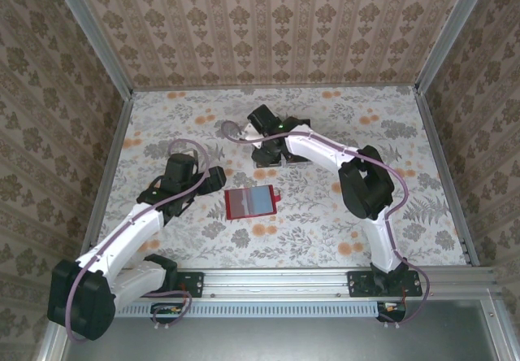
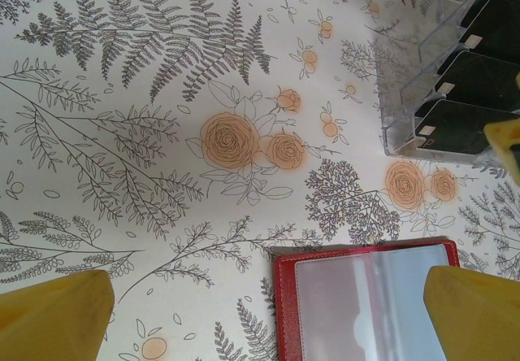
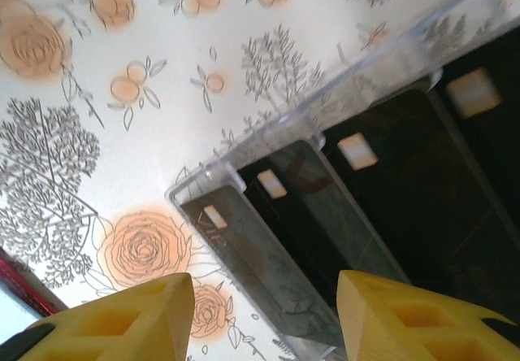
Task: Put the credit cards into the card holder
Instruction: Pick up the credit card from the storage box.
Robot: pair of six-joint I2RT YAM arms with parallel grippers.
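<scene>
Table (image 1: 325,223) with a pale flower-and-fern print spreads between patterned walls. The left arm (image 1: 130,235) reaches up from its near-edge base toward the middle. The right arm (image 1: 366,186) bends back and to the left over the far half of the table.

A clear plastic slotted rack (image 3: 325,109) sits on the table below the right arm's wrist. The credit cards (image 3: 406,182) stand tilted in its slots one behind another, black, each with a small pale square near one corner.

The card holder (image 1: 250,202) lies flat and unfolded near the table's middle, between the two arms and nearer the camera than the rack. Its greyish clear pockets face up inside the red border, and a little tab (image 1: 277,192) sticks out on its right side. It stands apart from the rack, with bare table between them.

The left claw (image 2: 266,316) hangs over the table just beside the card holder's left edge, its yellow fingers (image 2: 57,312) spread wide. The right claw (image 3: 268,320) hovers over the rack's end, its fingers (image 3: 414,320) also apart, with the nearest cards showing between them.
</scene>
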